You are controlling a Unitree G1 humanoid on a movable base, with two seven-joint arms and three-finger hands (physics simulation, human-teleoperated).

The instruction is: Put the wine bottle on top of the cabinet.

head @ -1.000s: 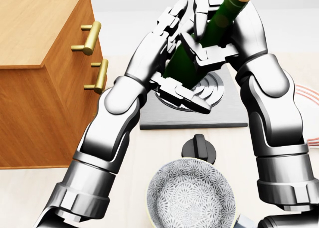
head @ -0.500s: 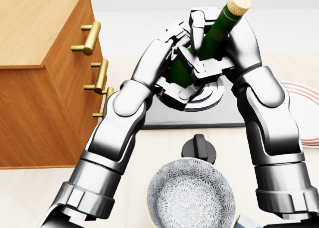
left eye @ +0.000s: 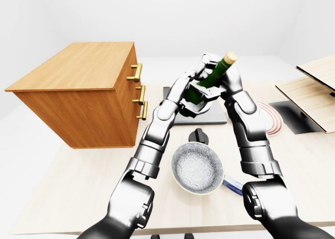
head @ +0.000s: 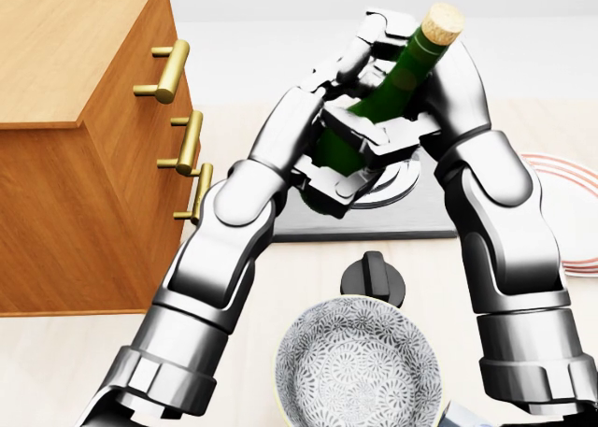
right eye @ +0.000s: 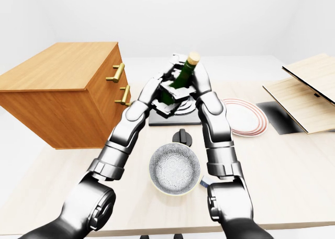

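A green wine bottle (head: 397,72) with a cork top is held tilted between both hands above a grey hob plate (head: 420,212). My left hand (head: 348,137) wraps the bottle's lower body from the left. My right hand (head: 420,91) closes round its neck and shoulder from the right. The wooden cabinet (left eye: 78,66) with brass drawer handles (head: 168,72) stands at the left of the views; its flat top is bare. The bottle's base shows below the left hand's fingers.
A patterned bowl (head: 360,366) sits low in the head view, with a black knob (head: 374,277) just above it. A red-rimmed plate (right eye: 243,118) lies to the right. Wooden boards (right eye: 309,92) and a black mat are at the far right.
The bottle has tilted more to the right and shifted slightly; both hands moved with it, the left forearm swinging a little to the right. The cabinet and bowl have not moved.
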